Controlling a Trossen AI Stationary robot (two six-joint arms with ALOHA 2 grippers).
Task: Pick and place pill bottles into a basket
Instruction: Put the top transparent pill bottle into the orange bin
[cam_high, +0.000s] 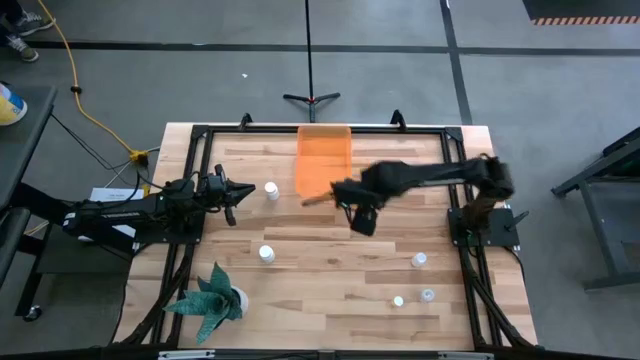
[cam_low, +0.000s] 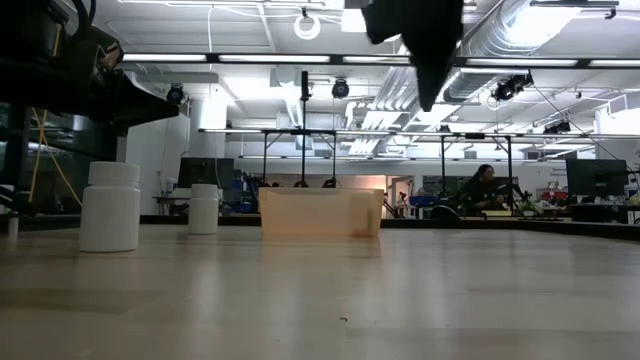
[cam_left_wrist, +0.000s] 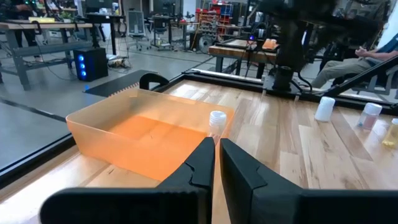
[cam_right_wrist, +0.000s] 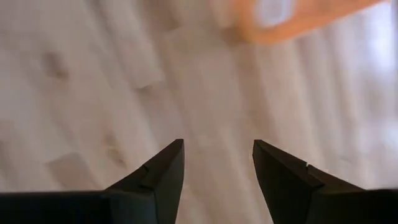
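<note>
Bottles are seen scattered in the high view: one just beside the basket, one mid-table, three near the right edge; right gripper is held over bare wood. Low view: nothing is carried below the raised arm. Left wrist view: left gripper is closed, empty, aimed at the near bottle; it could be knocked over if approached shut. Right wrist view: jaws are spread, empty; a descent here would be wasted.

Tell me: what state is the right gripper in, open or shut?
Open. In its wrist view the right gripper shows a wide gap between its fingers, with only bare table below.
</note>
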